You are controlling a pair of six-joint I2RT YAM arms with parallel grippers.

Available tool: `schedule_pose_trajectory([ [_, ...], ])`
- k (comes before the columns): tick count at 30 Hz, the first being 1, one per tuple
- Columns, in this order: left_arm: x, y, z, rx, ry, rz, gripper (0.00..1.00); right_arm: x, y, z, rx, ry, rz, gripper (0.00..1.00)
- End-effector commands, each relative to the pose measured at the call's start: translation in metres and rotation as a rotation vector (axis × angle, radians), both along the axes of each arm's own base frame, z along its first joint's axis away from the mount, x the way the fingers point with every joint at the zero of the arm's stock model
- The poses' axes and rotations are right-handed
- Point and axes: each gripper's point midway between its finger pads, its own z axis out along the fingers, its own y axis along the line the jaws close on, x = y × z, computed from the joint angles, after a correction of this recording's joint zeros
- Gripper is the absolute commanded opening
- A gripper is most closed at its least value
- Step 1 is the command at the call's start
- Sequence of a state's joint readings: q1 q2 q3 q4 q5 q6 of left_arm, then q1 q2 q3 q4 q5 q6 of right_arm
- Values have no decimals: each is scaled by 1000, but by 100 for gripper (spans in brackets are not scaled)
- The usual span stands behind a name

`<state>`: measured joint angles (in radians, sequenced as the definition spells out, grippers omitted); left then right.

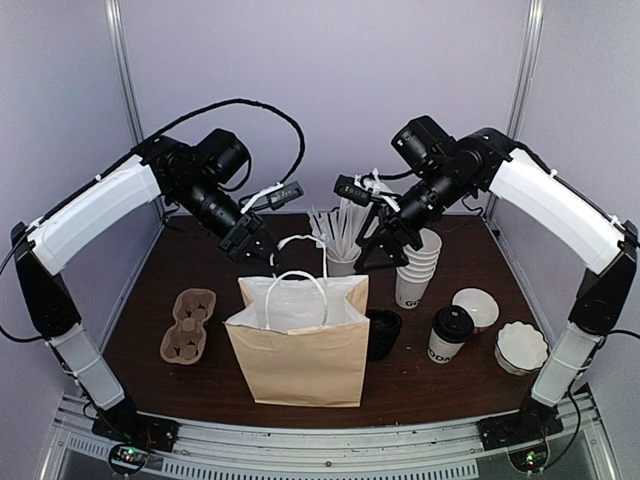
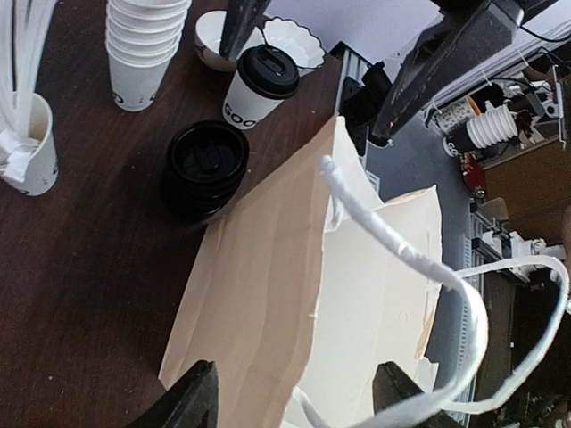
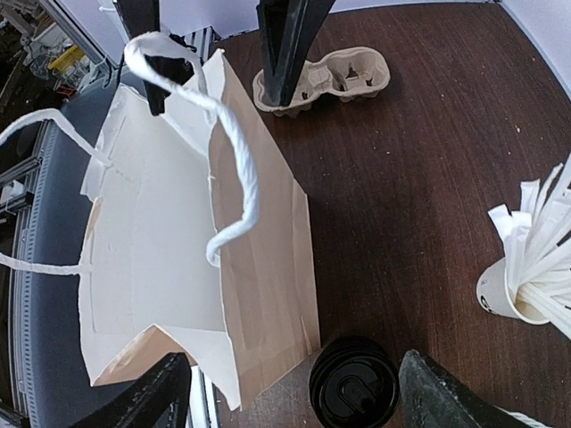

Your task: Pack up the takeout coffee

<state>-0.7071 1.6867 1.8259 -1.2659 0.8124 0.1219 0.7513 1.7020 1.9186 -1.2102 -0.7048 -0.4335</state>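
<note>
The takeout coffee [image 1: 450,335], a white cup with dark lettering and a black dome lid, stands upright on the table right of the brown paper bag [image 1: 295,345]. It also shows in the left wrist view [image 2: 259,86]. The bag stands open with its white handles up [image 2: 268,267] [image 3: 268,259]. My left gripper [image 1: 252,242] hangs open and empty above the bag's back left edge [image 2: 294,397]. My right gripper [image 1: 377,247] hangs open and empty above the bag's back right side [image 3: 294,392], far from the coffee.
A stack of black lids [image 1: 383,333] sits between bag and coffee. A stack of lidless white cups [image 1: 415,270], a cup of white sticks [image 1: 340,252], a white bowl [image 1: 477,305] and a fluted paper dish [image 1: 521,347] stand around. A cardboard carrier [image 1: 190,325] lies left.
</note>
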Motion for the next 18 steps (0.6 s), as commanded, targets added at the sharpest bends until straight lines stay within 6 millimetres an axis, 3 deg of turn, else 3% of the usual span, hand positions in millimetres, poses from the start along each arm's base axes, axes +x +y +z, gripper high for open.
schedule_pose_trajectory([
  [1,-6,30,43,-22,-227,72,65,-7,15,2,-31,-39,36,85],
  [4,-12,53,64,-46,-358,141,73,-15,28,-5,-56,-22,83,85],
  [8,-9,80,71,-48,-476,276,83,-29,41,-14,-63,16,134,85],
  [13,10,98,43,54,-468,409,83,-26,55,-17,-51,62,118,79],
  [18,32,118,16,159,-410,584,80,-31,72,-24,-39,153,152,58],
])
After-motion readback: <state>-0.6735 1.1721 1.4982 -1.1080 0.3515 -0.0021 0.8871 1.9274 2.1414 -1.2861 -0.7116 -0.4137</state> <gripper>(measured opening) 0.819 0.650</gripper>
